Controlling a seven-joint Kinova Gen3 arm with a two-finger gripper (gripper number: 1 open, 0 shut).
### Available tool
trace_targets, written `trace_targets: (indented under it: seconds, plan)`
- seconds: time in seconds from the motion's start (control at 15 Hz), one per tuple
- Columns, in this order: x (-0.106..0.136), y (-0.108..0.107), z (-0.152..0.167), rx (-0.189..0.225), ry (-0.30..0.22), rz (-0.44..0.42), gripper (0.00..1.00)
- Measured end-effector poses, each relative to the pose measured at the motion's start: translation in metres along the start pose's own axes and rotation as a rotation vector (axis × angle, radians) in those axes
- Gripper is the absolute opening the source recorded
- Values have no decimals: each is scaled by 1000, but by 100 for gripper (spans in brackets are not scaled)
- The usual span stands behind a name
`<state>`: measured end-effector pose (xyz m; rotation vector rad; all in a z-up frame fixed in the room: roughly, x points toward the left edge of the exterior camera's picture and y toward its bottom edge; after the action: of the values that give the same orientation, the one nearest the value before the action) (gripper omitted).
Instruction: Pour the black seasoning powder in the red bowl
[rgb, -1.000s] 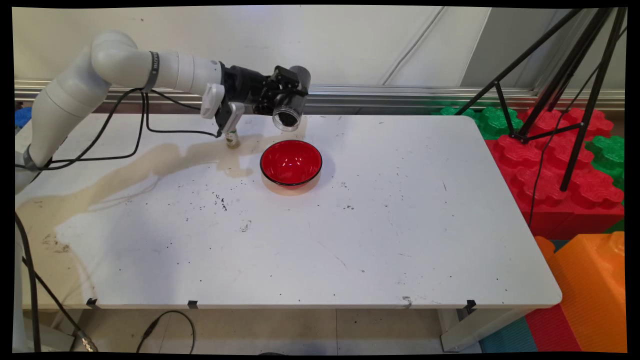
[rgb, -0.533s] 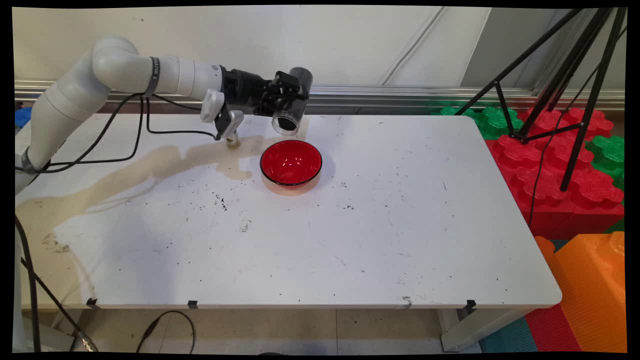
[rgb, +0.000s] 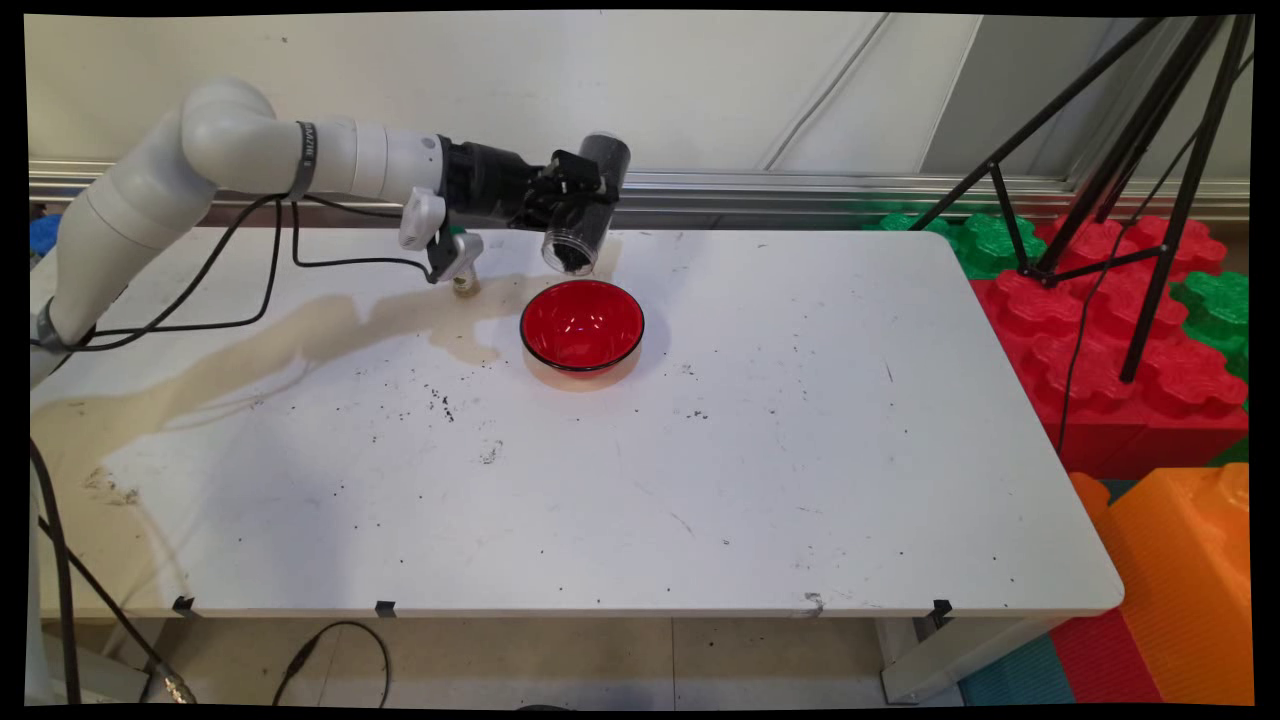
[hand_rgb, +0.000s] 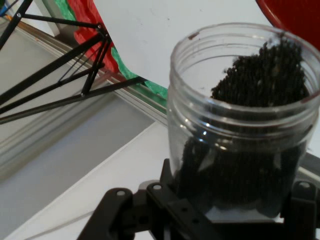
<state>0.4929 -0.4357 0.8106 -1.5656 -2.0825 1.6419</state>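
Clamped in my end effector (rgb: 578, 200) is a clear plastic jar (rgb: 588, 205), gripped round its body and tipped so that its open mouth points down and toward the near side; in the hand view the end effector (hand_rgb: 235, 210) shows only as black linkage at the bottom edge, and the jar (hand_rgb: 240, 125) hides the fingertips, so how wide they stand I can only judge from the jar between them; dark granules (hand_rgb: 260, 80) are heaped against the jar's mouth, and I cannot tell what they are; the jar hangs above the far side of the desk (rgb: 760, 450), just behind and above a red bowl (rgb: 582, 324) that sits on the desk apart from it; only a sliver of that bowl (hand_rgb: 295, 15) is caught at the top right corner of the hand view; a small object (rgb: 464, 284) stands on the desk under my wrist, mostly hidden and too small to name; my arm's shadow runs across the desk's left part; dark specks (rgb: 440, 403) lie scattered nearer the front; a black tripod (rgb: 1130, 150) stands to the right over red and green blocks (rgb: 1100, 330).
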Motion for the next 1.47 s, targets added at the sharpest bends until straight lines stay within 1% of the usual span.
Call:
trace_targets:
  seconds: [0.4, 0.73, 1.47]
  plan:
    - [4, -3, -3, 19, -8, 72, 0]
    - [7, -5, -5, 28, -12, 105, 0]
    - [11, -6, -8, 37, -14, 136, 0]
